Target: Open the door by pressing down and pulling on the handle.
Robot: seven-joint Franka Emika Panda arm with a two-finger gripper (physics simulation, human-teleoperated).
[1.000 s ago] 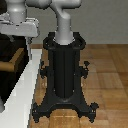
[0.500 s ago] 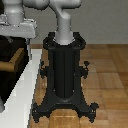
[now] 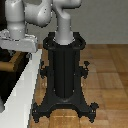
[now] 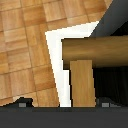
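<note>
We view the pedestal (image 3: 64,75) from outside; our wrist camera hovers close above the handle (image 4: 82,70), shared by both

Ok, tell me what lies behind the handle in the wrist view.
Behind the handle show the white frame, the dark door and the wood floor. What the handle's own bars cover stays hidden.

**Supporting surface: wooden parquet floor**

The supporting surface is a light brown wooden parquet floor (image 3: 110,70), laid in square blocks of short planks. The black metal robot pedestal (image 3: 64,75) stands directly on it, resting on spread feet fitted with bolts. The thick white door frame (image 3: 22,95) runs along the floor beside the pedestal, on the exterior view's left.
</note>
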